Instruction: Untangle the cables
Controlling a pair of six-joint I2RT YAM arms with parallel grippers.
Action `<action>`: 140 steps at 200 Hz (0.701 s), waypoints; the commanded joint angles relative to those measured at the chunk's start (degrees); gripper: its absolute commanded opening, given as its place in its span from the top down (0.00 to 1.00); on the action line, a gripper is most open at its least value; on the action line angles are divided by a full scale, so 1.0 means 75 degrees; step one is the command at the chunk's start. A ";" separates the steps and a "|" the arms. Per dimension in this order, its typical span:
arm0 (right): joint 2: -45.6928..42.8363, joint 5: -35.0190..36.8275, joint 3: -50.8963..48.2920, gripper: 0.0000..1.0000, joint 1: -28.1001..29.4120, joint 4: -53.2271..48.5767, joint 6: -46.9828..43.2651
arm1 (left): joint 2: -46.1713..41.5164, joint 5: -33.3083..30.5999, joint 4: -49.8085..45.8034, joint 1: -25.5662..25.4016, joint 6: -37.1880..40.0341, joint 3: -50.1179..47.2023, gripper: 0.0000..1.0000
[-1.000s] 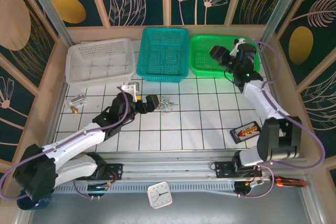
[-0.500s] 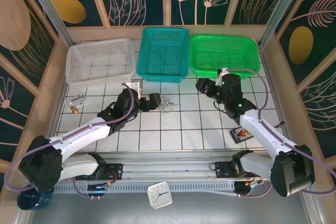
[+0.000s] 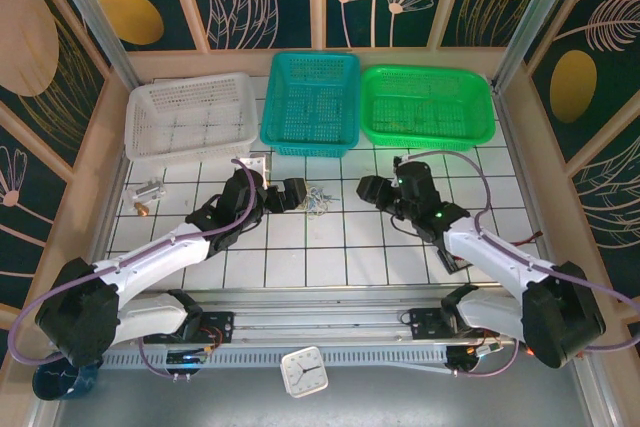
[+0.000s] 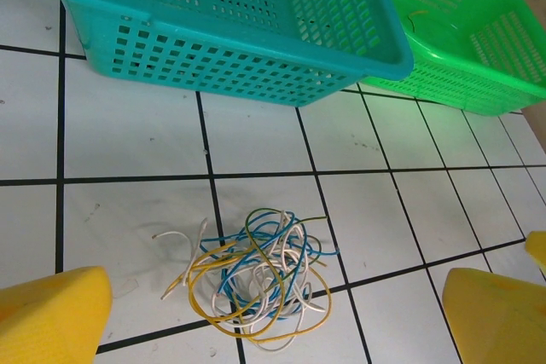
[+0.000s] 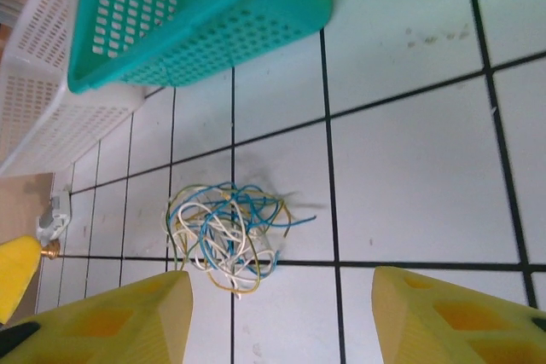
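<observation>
The cables (image 3: 319, 199) lie as one small loose tangle of white, blue and yellow wires on the white tiled table, in front of the teal basket. My left gripper (image 3: 296, 193) stands just left of the tangle, open, pointing at it. In the left wrist view the cables (image 4: 256, 274) lie on the tiles between and slightly ahead of the two yellow fingertips (image 4: 53, 317), touching neither. My right gripper (image 3: 371, 190) is to the right of the tangle, open and empty. In the right wrist view the cables (image 5: 223, 236) sit ahead of its left finger (image 5: 119, 321).
Three baskets line the back: a white basket (image 3: 190, 117), a teal basket (image 3: 312, 102) and a green basket (image 3: 427, 107). A small clear-and-brass part (image 3: 146, 195) lies at the left. A black box (image 3: 466, 248) sits by the right arm. A clock (image 3: 303, 371) lies below the rail.
My right arm swung from over the green basket down and left to just right of the tangle, its jaws narrowing a little. The left gripper edged slightly toward the cables, then held still.
</observation>
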 commanded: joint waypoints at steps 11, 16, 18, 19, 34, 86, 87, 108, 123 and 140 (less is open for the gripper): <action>0.0507 0.0308 -0.0004 0.44 0.0387 0.0461 0.0643 | 0.0139 -0.0057 0.0128 -0.0039 0.0290 0.0182 0.01; 0.0615 0.0321 0.0016 0.45 0.0449 0.0540 0.0716 | 0.0160 -0.0028 0.0166 -0.0034 0.0316 0.0199 0.01; 0.0633 0.0321 0.0018 0.45 0.0461 0.0551 0.0739 | 0.0166 -0.0012 0.0178 -0.0033 0.0326 0.0204 0.01; 0.0654 0.0322 0.0019 0.45 0.0472 0.0568 0.0750 | 0.0164 -0.0007 0.0186 -0.0032 0.0339 0.0204 0.01; 0.0939 0.0333 0.0039 0.45 0.0583 0.0779 0.0999 | 0.0187 0.0076 0.0251 -0.0038 0.0396 0.0257 0.01; 0.1909 0.0274 -0.0035 0.46 0.0863 0.1738 0.1803 | 0.0352 0.0169 0.0276 -0.0037 0.0715 0.0451 0.01; 0.1925 0.0274 -0.0031 0.46 0.0867 0.1742 0.1804 | 0.0362 0.0160 0.0276 -0.0035 0.0716 0.0451 0.01; 0.2210 0.0236 0.0108 0.46 0.0976 0.1827 0.1811 | 0.0551 0.0105 0.0276 -0.0030 0.0719 0.0509 0.01; 0.2329 0.0148 0.0180 0.46 0.1020 0.1880 0.1703 | 0.0741 0.0074 0.0328 -0.0024 0.0705 0.0533 0.01; 0.2342 0.0049 0.0241 0.47 0.1035 0.1849 0.1538 | 0.0969 0.0045 0.0399 -0.0031 0.0645 0.0578 0.01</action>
